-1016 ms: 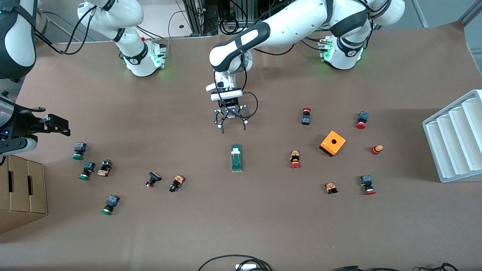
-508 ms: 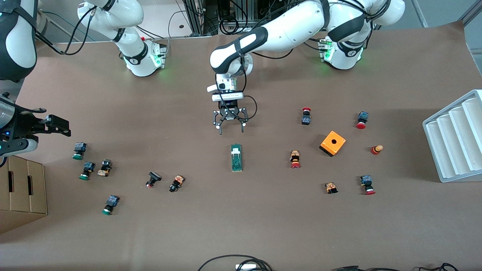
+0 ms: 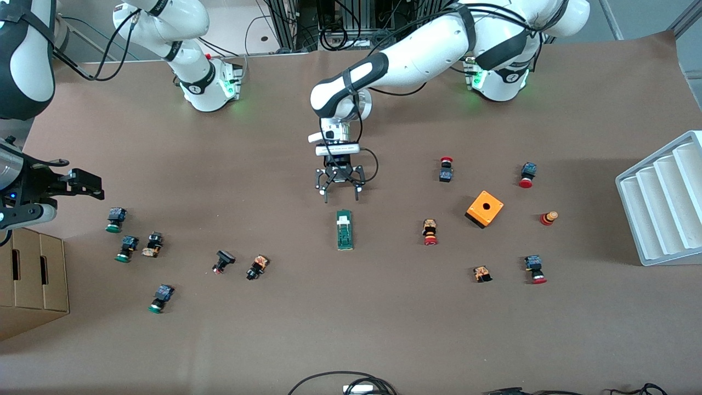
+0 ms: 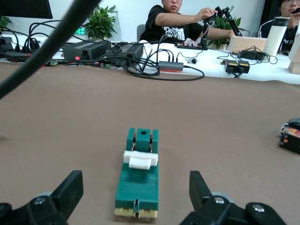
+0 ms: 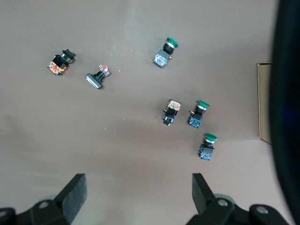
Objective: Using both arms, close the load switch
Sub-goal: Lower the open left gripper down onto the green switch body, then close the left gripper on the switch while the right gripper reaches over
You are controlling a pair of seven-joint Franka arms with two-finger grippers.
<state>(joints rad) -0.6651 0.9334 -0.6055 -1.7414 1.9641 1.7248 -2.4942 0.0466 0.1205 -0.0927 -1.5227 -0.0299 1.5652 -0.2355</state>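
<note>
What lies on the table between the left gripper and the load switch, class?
Nothing: in the front view only bare brown table separates the open left gripper from the load switch. The left wrist view agrees.

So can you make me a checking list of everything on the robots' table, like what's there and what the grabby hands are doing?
Surface: brown table, flat, covered in one sheet.
Job's things: load switch lies flat mid-table, green with a white sliding piece; nothing touches it.
Clutter: red-capped push buttons and an orange box toward the left arm's end; green-capped push buttons toward the right arm's end.
Grippers: left gripper open, beside the load switch's end that is farther from the front camera; right gripper open, over the green-capped push buttons, holding nothing.
Cables: black cables at the table's near edge.
Surroundings: white tray, cardboard box.
</note>
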